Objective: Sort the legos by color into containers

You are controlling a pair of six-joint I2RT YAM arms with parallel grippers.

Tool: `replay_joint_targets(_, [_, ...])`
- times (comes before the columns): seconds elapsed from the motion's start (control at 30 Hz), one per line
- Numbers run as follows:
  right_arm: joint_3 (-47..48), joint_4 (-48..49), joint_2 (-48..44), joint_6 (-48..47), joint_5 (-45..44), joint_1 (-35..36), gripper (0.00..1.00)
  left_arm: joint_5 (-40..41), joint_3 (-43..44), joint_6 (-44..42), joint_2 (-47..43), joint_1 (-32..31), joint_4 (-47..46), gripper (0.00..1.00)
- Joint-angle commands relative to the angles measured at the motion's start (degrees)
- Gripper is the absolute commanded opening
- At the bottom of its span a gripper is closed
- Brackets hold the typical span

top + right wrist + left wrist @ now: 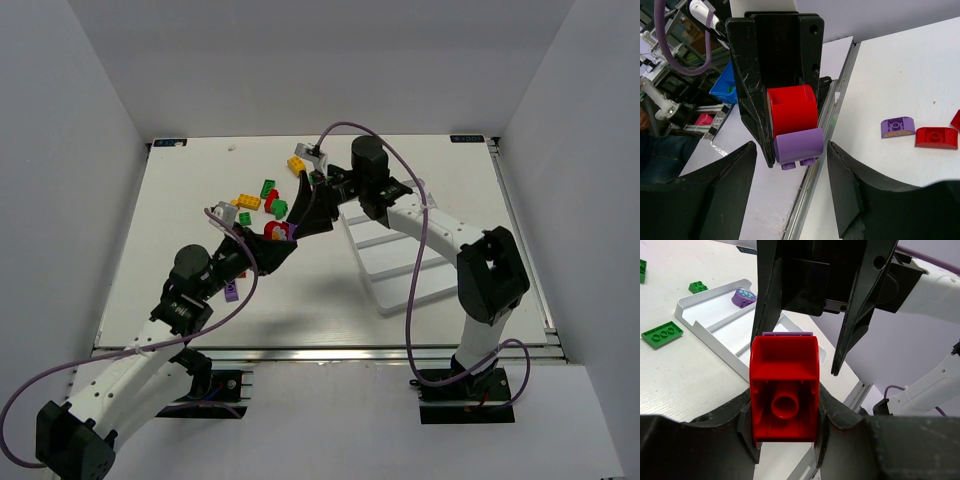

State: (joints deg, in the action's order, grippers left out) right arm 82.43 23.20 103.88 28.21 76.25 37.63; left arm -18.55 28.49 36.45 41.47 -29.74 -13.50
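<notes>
- We see the left gripper (784,399) clamped on a red brick (785,385). It holds the brick by two sides, in the air, with the hollow underside toward its own camera.
- A purple brick (799,144) is joined to this red brick at the end that points away from the left gripper. In the left wrist view only a thin purple edge shows behind the red.
- The right gripper (792,150) faces this pair with its fingers wide apart, one on each side of the purple brick. As far as we can tell, it touches nothing.
- In the top view the two grippers meet above the table (150,230), just left of the white tray (395,285) and near the loose pile.
- We judge that the step in hand is to separate the two joined bricks. They have different colors, so they cannot go into one compartment.
- The next move, in our view, calls for the right gripper to close on the purple brick only, not on the red. Then it must pull or tilt it off against a firm left grip.
- The rounded purple top may slip between the fingers.
- One purple piece with a pale top (744,296) lies already in the outer compartment of the tray.
- A green brick (662,334), a yellow-orange brick (248,201) and others lie on the table, so we think the sorting is at an early stage.
</notes>
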Motion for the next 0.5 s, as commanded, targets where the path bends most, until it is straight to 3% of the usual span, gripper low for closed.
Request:
replay_joint_targets(0.0, [2.03,2.47,0.27,0.71,0.83,0.34,0.63,-0.70,-0.37,-0.24,-0.08,-0.15,-1.97,0.03])
replay_joint_targets(0.13, [2.03,1.85,0.36,0.09,1.01,0.43,0.56,-0.88,-0.45,-0.15,0.19,-0.15,-2.32,0.03])
replay_joint_targets(0.23, [2.56,1.76,0.63,-0.08,1.27,0.43,0.45,-0.88,-0.37,-0.24,0.45,-0.15,-2.24,0.03])
replay_joint_targets(0.33, [2.82,1.67,0.98,-0.34,1.97,0.52,0.29,-0.79,-0.28,-0.24,0.45,-0.06,-2.32,0.03])
replay_joint_targets(0.43, [2.91,1.15,0.80,-1.22,2.85,0.52,0.07,-0.62,-0.01,-0.15,0.27,-0.15,-2.76,0.05])
replay_joint_targets(0.47, [3.08,0.88,0.72,-1.75,2.94,0.34,0.00,-0.61,0.33,0.03,0.27,-0.15,-2.76,0.14])
